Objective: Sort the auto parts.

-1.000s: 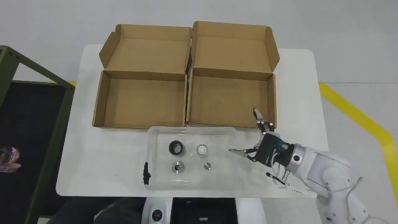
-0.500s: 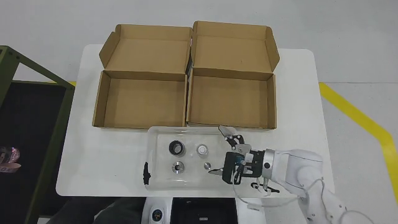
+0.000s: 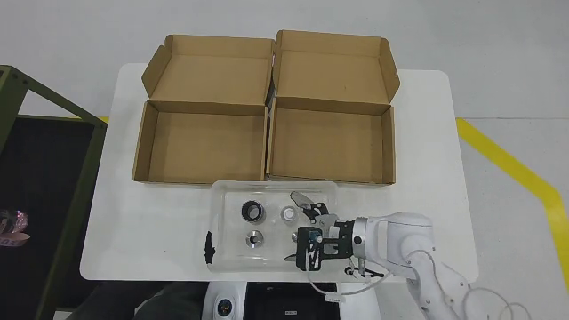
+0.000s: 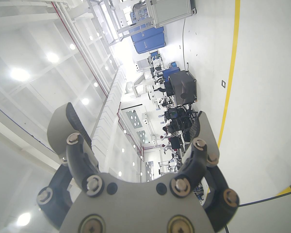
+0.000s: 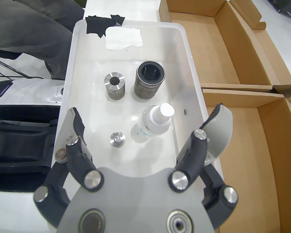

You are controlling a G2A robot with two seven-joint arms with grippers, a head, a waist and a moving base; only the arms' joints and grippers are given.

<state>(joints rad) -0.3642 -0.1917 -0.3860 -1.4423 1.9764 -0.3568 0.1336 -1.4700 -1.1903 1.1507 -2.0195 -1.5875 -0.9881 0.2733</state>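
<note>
A clear plastic tray [image 3: 219,222] at the table's front edge holds a black linear bearing [image 5: 149,78], a steel cylinder with a bore [image 5: 114,84], a small steel stud [image 5: 117,139] and a small clear bottle with a white cap [image 5: 157,122]. In the top view the bearing [image 3: 253,211], the cylinder [image 3: 255,238] and the bottle [image 3: 290,214] stand apart. My right gripper [image 3: 295,228] hangs open over the tray's right half, its fingers [image 5: 74,122] straddling the bottle and stud from above. My left gripper [image 4: 134,116] is open and empty, pointing up into the room.
Two open cardboard boxes stand side by side behind the tray, the left box [image 3: 206,147] and the right box [image 3: 329,145], lids folded back. A black tape patch [image 5: 104,24] marks the tray's left end. Bare table lies on both sides of the tray.
My right arm has swung left from the table's front right to above the tray, its gripper still open. The parts have not moved.
</note>
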